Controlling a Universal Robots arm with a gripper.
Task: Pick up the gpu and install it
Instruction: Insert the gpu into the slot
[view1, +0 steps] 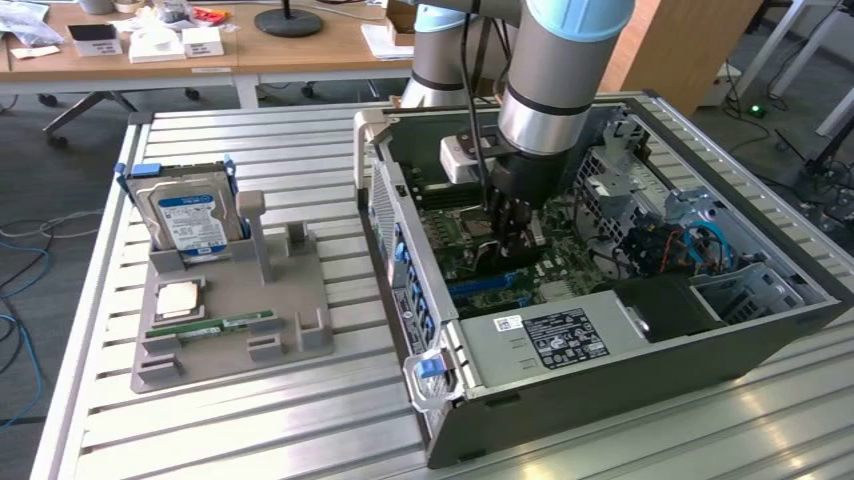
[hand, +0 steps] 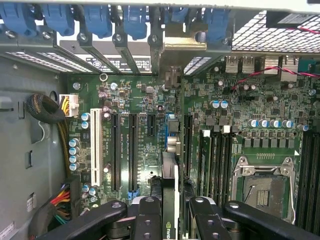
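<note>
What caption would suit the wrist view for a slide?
Gripper clamps the gpu edge-on, in line with the motherboard expansion slots.

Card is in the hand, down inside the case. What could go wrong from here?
1. The hand grips the gpu edge-on between several parallel slots. A slight sideways offset could press the card's edge onto the motherboard rather than into a slot.
2. The card's far end lies close to the rear case wall and its blue latches, where it might catch and tilt the card.
</note>
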